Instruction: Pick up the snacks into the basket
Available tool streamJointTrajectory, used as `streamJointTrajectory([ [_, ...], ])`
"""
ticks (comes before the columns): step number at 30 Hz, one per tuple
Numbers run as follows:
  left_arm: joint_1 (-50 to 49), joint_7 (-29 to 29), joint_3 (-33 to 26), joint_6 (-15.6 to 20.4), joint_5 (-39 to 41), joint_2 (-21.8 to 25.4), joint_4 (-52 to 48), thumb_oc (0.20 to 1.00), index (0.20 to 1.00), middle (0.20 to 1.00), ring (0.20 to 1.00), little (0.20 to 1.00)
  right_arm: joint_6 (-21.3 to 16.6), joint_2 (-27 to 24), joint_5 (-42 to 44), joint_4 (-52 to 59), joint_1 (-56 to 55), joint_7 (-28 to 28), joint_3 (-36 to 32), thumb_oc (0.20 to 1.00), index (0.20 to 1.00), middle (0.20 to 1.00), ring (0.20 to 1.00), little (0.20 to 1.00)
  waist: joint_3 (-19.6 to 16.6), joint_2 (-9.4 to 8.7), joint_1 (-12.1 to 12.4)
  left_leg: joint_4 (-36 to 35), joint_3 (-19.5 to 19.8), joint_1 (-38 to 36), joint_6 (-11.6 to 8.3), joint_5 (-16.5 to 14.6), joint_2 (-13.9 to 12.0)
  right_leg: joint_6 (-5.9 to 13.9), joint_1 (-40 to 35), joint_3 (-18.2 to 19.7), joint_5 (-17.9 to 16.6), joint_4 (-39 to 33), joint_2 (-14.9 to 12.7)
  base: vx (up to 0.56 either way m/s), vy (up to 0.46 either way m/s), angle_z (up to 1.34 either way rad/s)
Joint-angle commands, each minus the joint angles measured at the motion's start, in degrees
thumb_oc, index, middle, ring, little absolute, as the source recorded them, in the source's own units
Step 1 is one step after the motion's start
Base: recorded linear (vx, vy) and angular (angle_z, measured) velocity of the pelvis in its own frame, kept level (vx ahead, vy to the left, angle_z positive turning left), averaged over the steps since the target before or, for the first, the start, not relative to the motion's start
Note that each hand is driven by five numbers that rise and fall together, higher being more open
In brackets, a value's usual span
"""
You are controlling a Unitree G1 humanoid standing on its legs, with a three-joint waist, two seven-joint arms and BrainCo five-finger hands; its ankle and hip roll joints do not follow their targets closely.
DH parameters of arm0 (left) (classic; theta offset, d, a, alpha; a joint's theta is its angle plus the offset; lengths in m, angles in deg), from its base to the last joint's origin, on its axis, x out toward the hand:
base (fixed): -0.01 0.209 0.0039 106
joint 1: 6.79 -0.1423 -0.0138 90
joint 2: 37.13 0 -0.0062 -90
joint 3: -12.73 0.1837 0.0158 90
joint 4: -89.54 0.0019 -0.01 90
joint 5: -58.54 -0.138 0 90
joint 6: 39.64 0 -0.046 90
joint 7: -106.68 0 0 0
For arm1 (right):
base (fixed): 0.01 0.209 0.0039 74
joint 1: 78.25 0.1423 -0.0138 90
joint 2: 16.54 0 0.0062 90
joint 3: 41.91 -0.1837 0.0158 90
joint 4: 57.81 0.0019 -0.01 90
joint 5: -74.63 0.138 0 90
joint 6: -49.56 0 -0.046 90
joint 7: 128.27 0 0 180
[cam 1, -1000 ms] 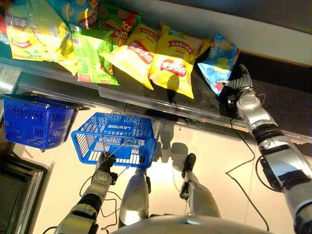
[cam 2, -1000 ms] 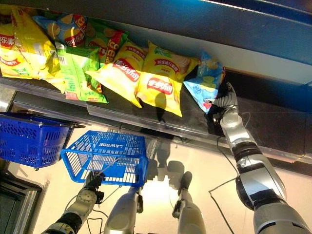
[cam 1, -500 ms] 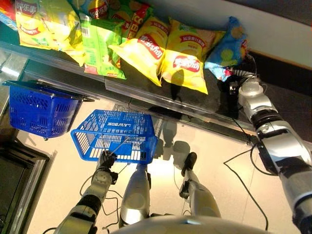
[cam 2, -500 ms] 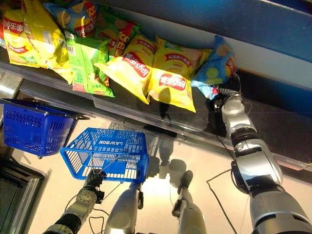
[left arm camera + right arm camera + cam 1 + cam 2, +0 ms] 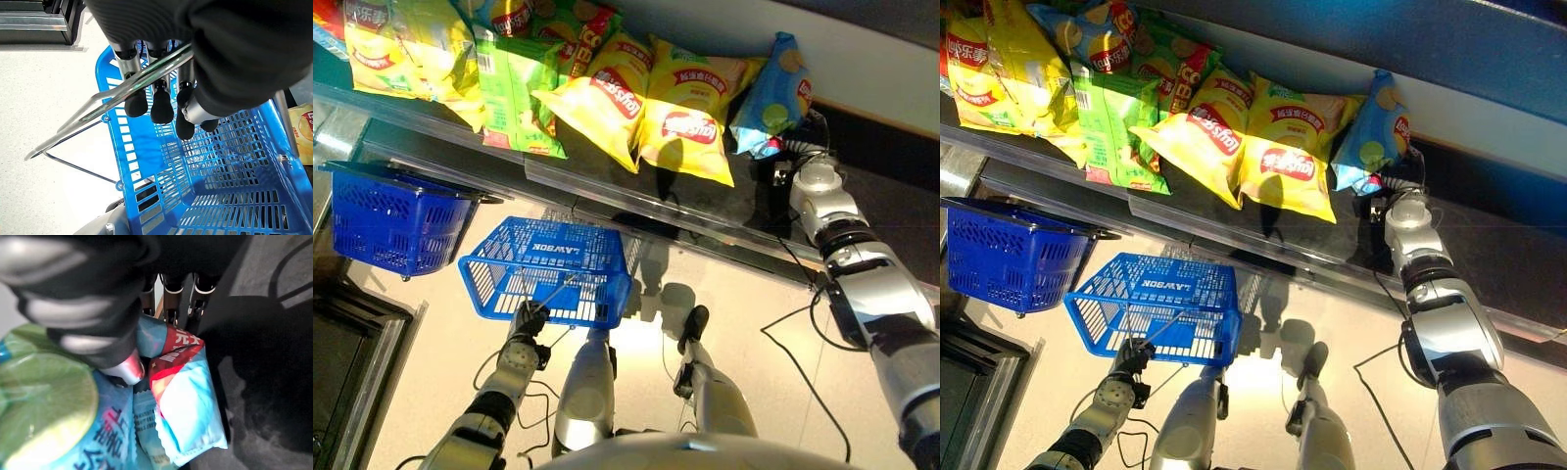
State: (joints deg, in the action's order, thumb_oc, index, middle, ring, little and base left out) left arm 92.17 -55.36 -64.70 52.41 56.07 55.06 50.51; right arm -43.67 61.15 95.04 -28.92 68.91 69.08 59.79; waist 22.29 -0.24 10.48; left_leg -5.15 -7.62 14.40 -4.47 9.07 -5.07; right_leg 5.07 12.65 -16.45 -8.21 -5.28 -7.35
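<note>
A pale speckled floor (image 5: 744,323) lies below. A dark shelf (image 5: 607,181) with a clear front edge runs across, glossy with light.

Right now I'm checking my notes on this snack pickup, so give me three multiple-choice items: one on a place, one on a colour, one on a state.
1. Where is the light blue snack bag?
A. In the basket
B. On the floor
C. On the dark shelf, at the right end of the row of bags

2. What colour is the basket that the left hand carries?
A. Blue
B. Red
C. Green

3. What is the right hand doing?
A. Hanging open, away from the shelf
B. Closed on the light blue snack bag
C. Gripping the basket's handle

Answers: 1 C, it lies beside the yellow bags on the shelf. 2 A, its mesh is blue in the left wrist view. 3 B, the right wrist view shows thumb and fingers pinching the bag's lower end.
</note>
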Motion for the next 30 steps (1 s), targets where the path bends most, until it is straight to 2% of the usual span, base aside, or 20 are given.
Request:
streamJointTrajectory([
  [1,-6.3,1.0,4.2,-1.9,-0.8,3.5,1.9,0.200,0.200,0.200,0.200,0.200,1.9,6.0,4.3,-3.4,-4.2,-2.6,1.1,0.200,0.200,0.200,0.200,0.200,3.2,0.88,3.3,0.4,3.2,1.7,0.46,-0.9,2.4,7.11,1.1,3.5,-2.7,0.3,-4.0,0.00,0.000,0.00],
  [10,-5.3,1.8,0.9,-2.0,0.4,3.4,3.5,0.200,0.200,0.200,0.200,0.200,-1.0,0.5,7.5,10.9,-11.8,0.5,-3.5,0.200,0.200,0.200,0.200,0.200,2.9,-0.16,1.0,0.4,2.8,1.0,0.54,-1.2,2.5,6.95,1.0,4.1,-2.7,0.3,-3.8,0.00,0.000,0.00],
  [14,-4.5,2.1,-1.1,-2.2,0.9,3.9,4.3,0.200,0.200,0.200,0.200,0.200,-2.8,-5.5,7.9,21.6,-15.5,0.7,-5.7,0.200,0.200,0.200,0.200,0.200,2.4,-1.13,-0.8,0.4,2.2,0.4,0.52,-1.5,2.4,6.90,0.9,4.5,-2.7,0.4,-3.8,0.00,0.000,0.00],
  [15,-4.4,2.1,-1.0,-2.2,0.9,3.9,4.4,0.200,0.200,0.200,0.200,0.200,-2.7,-5.6,7.9,21.8,-15.6,0.8,-5.7,0.200,0.200,0.200,0.200,0.200,2.4,-1.11,-0.8,0.4,2.3,0.4,0.52,-1.5,2.4,6.91,0.8,4.5,-2.7,0.4,-3.8,0.01,-0.017,-0.05],
  [16,-3.9,2.1,-1.9,-2.3,0.9,4.3,4.9,0.200,0.200,0.200,0.200,0.200,-3.8,-7.9,10.3,25.6,-16.7,-0.2,-7.0,0.200,0.200,0.200,0.200,0.200,2.0,-1.66,-1.5,0.4,2.0,0.1,0.50,-1.6,2.4,6.88,0.8,4.7,-2.7,0.5,-3.7,0.02,-0.015,-0.05],
  [23,-2.2,0.9,-4.6,-2.5,1.6,5.4,7.9,0.200,0.200,0.200,0.200,0.200,-6.6,-15.0,19.0,40.5,-21.2,-7.6,-8.8,0.200,0.200,0.200,0.200,0.200,0.4,-3.13,-4.0,0.3,0.9,-1.0,0.33,-1.9,2.3,6.82,0.7,5.7,-2.7,0.6,-3.7,0.02,-0.011,-0.11],
  [27,-2.0,0.3,-5.9,-2.4,0.9,5.5,8.0,0.200,0.200,0.200,0.200,0.200,-8.8,-15.7,20.5,54.1,-26.9,-11.3,-11.9,0.200,0.200,0.200,0.200,0.200,-0.8,-3.71,-5.5,0.2,0.3,-1.5,0.26,-2.1,2.0,6.77,0.8,6.1,-2.7,0.6,-3.5,0.02,-0.021,-0.11],
  [30,-1.9,-0.3,-6.2,-2.6,0.1,5.4,8.1,0.200,0.200,0.200,0.200,0.200,-8.7,-15.5,20.4,61.0,-30.8,-13.2,-13.2,0.200,0.200,0.200,0.200,0.200,-1.5,-3.83,-6.2,0.2,-0.1,-1.7,0.23,-2.1,1.9,6.70,0.9,6.3,-2.7,0.6,-3.5,0.01,-0.018,-0.14],
])
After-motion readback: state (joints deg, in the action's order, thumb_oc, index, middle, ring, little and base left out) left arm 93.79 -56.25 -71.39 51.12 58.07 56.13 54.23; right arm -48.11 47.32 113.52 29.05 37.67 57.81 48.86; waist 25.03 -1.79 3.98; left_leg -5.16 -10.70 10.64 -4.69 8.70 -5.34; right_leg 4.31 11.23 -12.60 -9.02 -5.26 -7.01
